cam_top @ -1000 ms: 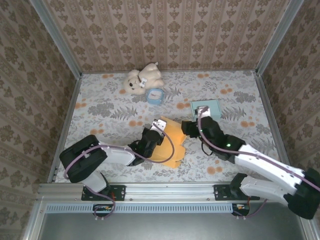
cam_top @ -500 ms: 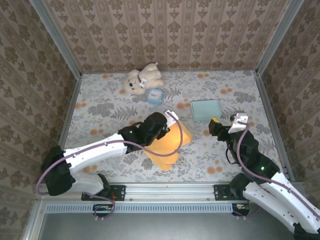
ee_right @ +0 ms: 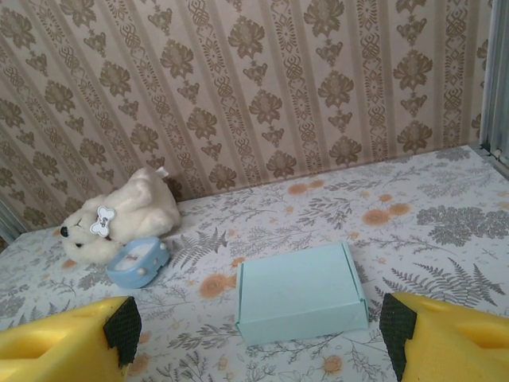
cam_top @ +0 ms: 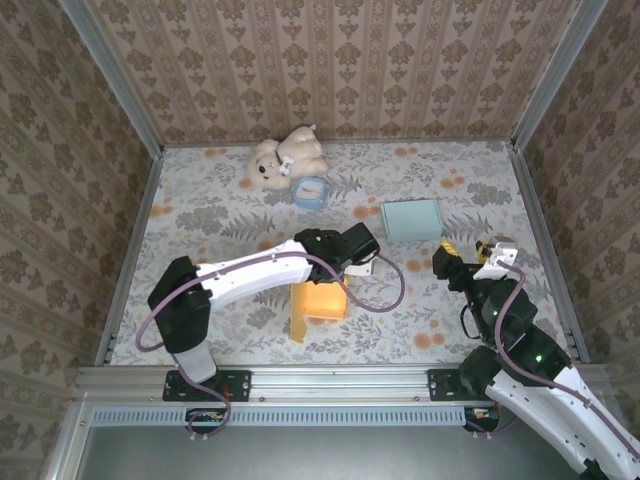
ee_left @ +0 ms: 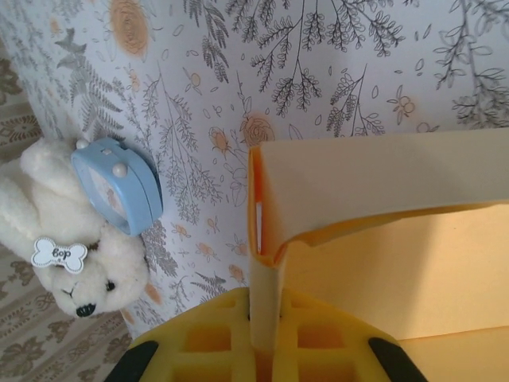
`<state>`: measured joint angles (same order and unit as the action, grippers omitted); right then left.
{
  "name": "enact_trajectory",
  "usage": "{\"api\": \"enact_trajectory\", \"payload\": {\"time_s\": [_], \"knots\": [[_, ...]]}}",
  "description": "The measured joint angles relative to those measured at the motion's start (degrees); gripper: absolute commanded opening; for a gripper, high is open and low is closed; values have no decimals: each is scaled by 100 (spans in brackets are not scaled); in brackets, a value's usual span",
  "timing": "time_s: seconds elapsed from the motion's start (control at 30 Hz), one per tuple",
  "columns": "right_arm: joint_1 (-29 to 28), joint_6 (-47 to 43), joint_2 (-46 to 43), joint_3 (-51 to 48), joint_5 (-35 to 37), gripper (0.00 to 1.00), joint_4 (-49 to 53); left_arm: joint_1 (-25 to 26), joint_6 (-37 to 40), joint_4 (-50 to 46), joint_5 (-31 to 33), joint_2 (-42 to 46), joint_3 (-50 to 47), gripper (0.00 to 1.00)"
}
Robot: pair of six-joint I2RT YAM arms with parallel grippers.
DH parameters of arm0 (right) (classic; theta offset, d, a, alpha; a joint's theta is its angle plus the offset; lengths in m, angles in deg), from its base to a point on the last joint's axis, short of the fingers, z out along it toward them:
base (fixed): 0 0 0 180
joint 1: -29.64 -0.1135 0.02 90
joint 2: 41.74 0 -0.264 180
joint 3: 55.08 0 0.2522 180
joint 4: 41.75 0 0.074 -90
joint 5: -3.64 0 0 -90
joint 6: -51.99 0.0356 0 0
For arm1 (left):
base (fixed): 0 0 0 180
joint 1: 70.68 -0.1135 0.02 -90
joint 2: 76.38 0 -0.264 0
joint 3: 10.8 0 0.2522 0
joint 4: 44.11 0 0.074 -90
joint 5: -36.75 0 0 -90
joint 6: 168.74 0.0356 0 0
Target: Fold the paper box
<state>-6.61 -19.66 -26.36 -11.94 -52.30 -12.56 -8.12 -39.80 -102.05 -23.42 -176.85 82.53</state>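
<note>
Standing partly folded near the middle of the tabletop's near edge, the orange paper box [cam_top: 322, 302] had one upright wall pinched in the closed left end effector [ee_left: 264, 322]. The right end effector [cam_top: 468, 250] hung toward the right edge with its jaws spread wide and nothing between them, near a teal box [cam_top: 412, 219]. A teddy bear [cam_top: 283, 157] and a blue clock [cam_top: 311, 191] sat side by side by the far edge.

1. The desk [cam_top: 200, 220] had a floral-patterned top.
2. A white teddy bear [cam_top: 285, 157] lay near its far edge, just beside a small blue clock [cam_top: 311, 191].
3. A pale blue box [cam_top: 412, 220] lay flat.
4. The orange paper box [cam_top: 320, 300] stood nearer the front.
</note>
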Motion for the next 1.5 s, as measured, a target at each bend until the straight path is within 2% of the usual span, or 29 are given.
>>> {"api": "enact_trajectory", "payload": {"time_s": [0.2,0.57,0.8,0.93,1.1,1.5], "knots": [[0,2,35,0,11,82,-2,-358,496,468,44,-804,44,0],[0,9,39,-2,7,82,-2,-815,1073,1976,85,-1373,-258,0],[0,26,122,-15,4,82,-4,-925,1180,2470,127,-1635,-339,0],[0,26,190,-26,4,82,-4,-968,1303,2664,151,-1681,-328,7],[0,26,190,-26,4,82,-4,-979,1368,2667,151,-1692,-238,24],[0,26,190,-26,4,82,-4,-778,1362,2605,315,-1405,-35,35]]}}
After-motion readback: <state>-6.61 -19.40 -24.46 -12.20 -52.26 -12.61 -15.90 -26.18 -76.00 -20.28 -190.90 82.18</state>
